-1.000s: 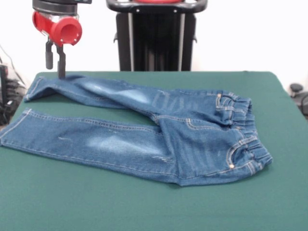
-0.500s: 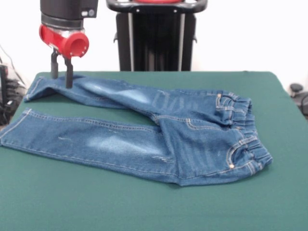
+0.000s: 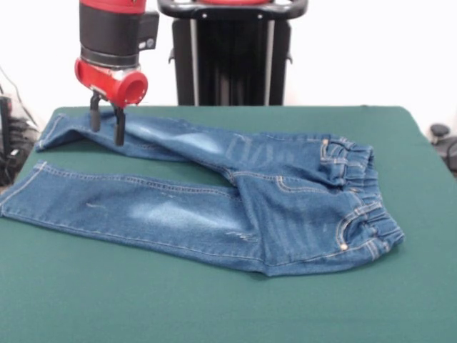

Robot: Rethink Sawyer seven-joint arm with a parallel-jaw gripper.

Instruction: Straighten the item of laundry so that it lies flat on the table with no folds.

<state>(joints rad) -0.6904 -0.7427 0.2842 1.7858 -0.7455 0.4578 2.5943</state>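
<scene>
The item of laundry (image 3: 214, 200), a small pair of blue jeans, lies spread on the green table (image 3: 214, 307). Its elastic waistband (image 3: 364, 207) is at the right and both legs reach to the left. The far leg (image 3: 143, 136) runs to the table's far left corner, the near leg (image 3: 121, 207) toward the left edge. The waist area looks folded over, with one side lapping the other. My gripper (image 3: 106, 128) hangs over the far leg near its cuff, open, fingers pointing down with nothing between them. Its tips sit at or just above the denim.
The black pedestal (image 3: 232, 53) stands behind the table's far edge. Dark equipment shows past the left edge (image 3: 11, 136) and the right edge (image 3: 443, 139). Bare green felt stretches in front of the jeans.
The gripper has moved right and lower, from the far left corner to above the far leg. The jeans have not moved.
</scene>
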